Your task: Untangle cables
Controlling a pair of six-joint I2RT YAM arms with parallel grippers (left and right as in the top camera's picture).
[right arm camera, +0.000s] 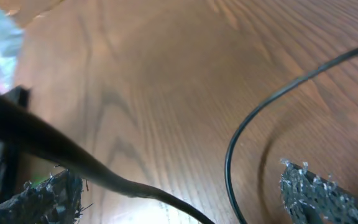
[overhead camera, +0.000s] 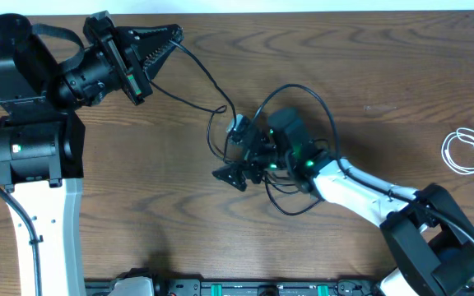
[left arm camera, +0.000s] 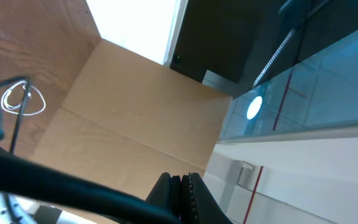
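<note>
Table (overhead camera: 138,181) surface examined from overhead, with 12 o'clock taken as the top edge of that view.

Left gripper (overhead camera: 174,39) sits toward 10 o'clock, fingers pointing toward 3 o'clock. Its jaws are pressed together on a black cable (overhead camera: 196,66), which leaves the fingertips and runs down toward 4 o'clock into the centre of the table. In the left wrist view the fingers (left arm camera: 180,186) show closed with no gap, and a blurred dark band crosses the lower left toward them.

Tangle (overhead camera: 299,86) of black cords lies at the table centre, a shade toward 3 o'clock. Loops rise above the right arm's wrist at 12 o'clock of the bunch and trail below it at 6 o'clock. How the strands cross under the wrist cannot be made out.

Right gripper (overhead camera: 235,152) reaches in from 5 o'clock and hangs over the 9 o'clock side of the tangle. Its jaws stand wide apart and nothing is held between them. In the right wrist view the two fingers (right arm camera: 42,199) appear at the bottom corners, with a thin black arc of cable (right arm camera: 235,155) lying on the wood between them, nearer the right-hand finger. A thicker, blurred dark strand crosses in front from the left.

White cable (overhead camera: 467,152) lies coiled in a small loop at 3 o'clock, near the table edge, well apart from the tangle and both grippers. The left wrist view also shows it (left arm camera: 23,99) as a pale ring on the wood.
</note>
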